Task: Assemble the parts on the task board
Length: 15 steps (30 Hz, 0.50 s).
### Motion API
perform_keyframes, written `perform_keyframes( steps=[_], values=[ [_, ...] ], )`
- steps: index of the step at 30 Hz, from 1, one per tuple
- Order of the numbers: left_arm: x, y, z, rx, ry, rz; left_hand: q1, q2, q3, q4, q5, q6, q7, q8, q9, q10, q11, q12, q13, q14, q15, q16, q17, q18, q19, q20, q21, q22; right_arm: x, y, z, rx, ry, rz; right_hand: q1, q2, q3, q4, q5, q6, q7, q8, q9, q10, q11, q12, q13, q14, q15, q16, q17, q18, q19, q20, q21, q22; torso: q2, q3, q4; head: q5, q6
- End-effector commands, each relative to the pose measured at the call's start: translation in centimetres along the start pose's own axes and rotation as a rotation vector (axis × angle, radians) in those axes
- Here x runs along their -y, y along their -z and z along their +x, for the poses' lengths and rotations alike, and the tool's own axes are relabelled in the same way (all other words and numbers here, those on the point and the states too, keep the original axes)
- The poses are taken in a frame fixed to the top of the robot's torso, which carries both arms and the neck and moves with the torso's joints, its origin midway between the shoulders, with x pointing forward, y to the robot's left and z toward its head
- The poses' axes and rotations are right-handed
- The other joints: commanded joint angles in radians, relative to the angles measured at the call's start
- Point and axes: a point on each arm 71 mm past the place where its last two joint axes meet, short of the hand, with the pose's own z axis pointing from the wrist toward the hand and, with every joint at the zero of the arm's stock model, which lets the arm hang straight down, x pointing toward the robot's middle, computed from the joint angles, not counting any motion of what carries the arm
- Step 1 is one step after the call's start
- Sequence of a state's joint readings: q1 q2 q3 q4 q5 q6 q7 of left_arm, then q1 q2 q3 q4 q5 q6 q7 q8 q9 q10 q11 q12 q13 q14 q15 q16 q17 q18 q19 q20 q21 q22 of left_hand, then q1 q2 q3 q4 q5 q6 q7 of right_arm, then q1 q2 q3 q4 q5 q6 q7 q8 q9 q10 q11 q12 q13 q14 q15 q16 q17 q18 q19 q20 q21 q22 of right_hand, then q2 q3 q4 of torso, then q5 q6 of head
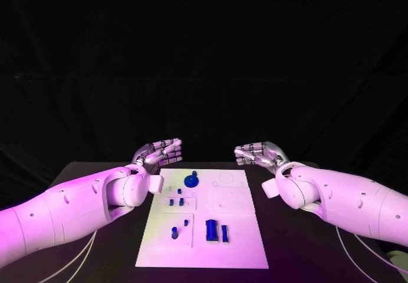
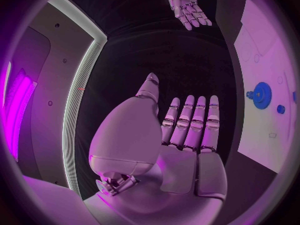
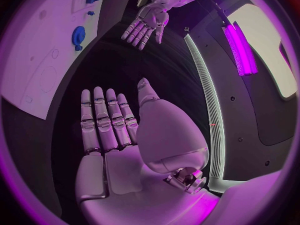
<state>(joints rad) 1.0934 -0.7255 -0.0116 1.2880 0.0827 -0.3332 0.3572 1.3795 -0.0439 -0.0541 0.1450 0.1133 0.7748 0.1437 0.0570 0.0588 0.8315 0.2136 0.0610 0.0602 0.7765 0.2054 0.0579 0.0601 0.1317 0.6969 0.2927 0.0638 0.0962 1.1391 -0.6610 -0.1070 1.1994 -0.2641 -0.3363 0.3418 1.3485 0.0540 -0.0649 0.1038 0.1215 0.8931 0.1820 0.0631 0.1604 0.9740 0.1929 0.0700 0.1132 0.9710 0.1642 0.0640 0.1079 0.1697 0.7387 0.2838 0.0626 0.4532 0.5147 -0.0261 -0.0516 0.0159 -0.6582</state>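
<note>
The white task board (image 1: 229, 236) lies in the middle of the black table. A round blue gear part (image 1: 193, 180) (image 2: 262, 95) (image 3: 78, 36) stands near its far end. Small blue pegs (image 1: 176, 201) sit mid-board, and larger blue blocks (image 1: 211, 230) lie nearer me beside another small piece (image 1: 175, 230). My left hand (image 1: 160, 153) (image 2: 187, 130) hovers past the board's far left corner, fingers straight and empty. My right hand (image 1: 259, 154) (image 3: 109, 120) hovers past the far right corner, also flat and empty. Each wrist view shows the other hand (image 2: 186, 5) (image 3: 147, 22).
Black table (image 1: 102, 247) surrounds the board on both sides. White cables (image 1: 76, 259) trail along the table near my left arm. A dark curtain hangs behind the table.
</note>
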Motion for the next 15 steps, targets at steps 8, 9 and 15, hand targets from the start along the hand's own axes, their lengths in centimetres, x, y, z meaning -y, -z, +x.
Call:
perform_keyframes(
  steps=[8,9,15],
  values=[
    [-0.1,0.5,0.6,0.029,-0.017,0.018,-0.612,0.044,0.054,-0.066,-0.113,-0.327,-0.061,-0.057,-0.059,-0.352,-0.09,-0.061,-0.06,-0.334,-0.093,-0.058,-0.06,-0.05,-0.306,-0.131,-0.064,-0.096,-0.3,0.5,0.4,0.04,-0.039,-0.019,-0.604,-0.054,0.065,-0.104,-0.122,-0.396,-0.077,-0.063,-0.09,-0.429,-0.087,-0.07,-0.113,-0.419,-0.075,-0.064,-0.108,-0.063,-0.322,-0.125,-0.063,-0.228,0.014,0.013,0.0252,-0.007,0.029],
    [-0.1,0.6,0.7,0.035,-0.022,0.023,-0.642,0.044,0.054,-0.068,-0.113,-0.345,-0.065,-0.057,-0.059,-0.371,-0.096,-0.061,-0.06,-0.351,-0.097,-0.058,-0.06,-0.056,-0.322,-0.138,-0.064,-0.096,-0.4,0.7,0.6,0.051,-0.049,-0.024,-0.633,-0.054,0.065,-0.104,-0.122,-0.416,-0.082,-0.063,-0.16,-0.451,-0.091,-0.07,-0.113,-0.44,-0.079,-0.064,-0.108,-0.067,-0.339,-0.132,-0.063,-0.237,0.018,0.0161,0.0316,-0.009,0.036],
    [0.1,2.2,2.3,0.091,-0.074,0.078,-0.808,0.044,0.054,-0.145,-0.113,-0.441,-0.144,-0.057,-0.059,-0.475,-0.123,-0.061,-0.06,-0.447,-0.121,-0.058,-0.06,-0.132,-0.406,-0.173,-0.064,-0.096,-1.4,2.5,1.7,0.157,-0.133,-0.05,-0.793,-0.054,0.065,-0.104,-0.122,-0.523,-0.104,-0.063,-0.16,-0.568,-0.114,-0.07,-0.113,-0.559,-0.164,-0.064,-0.108,-0.078,-0.428,-0.166,-0.063,-0.286,0.03,0.0261,0.0516,-0.016,0.058]
  ],
)
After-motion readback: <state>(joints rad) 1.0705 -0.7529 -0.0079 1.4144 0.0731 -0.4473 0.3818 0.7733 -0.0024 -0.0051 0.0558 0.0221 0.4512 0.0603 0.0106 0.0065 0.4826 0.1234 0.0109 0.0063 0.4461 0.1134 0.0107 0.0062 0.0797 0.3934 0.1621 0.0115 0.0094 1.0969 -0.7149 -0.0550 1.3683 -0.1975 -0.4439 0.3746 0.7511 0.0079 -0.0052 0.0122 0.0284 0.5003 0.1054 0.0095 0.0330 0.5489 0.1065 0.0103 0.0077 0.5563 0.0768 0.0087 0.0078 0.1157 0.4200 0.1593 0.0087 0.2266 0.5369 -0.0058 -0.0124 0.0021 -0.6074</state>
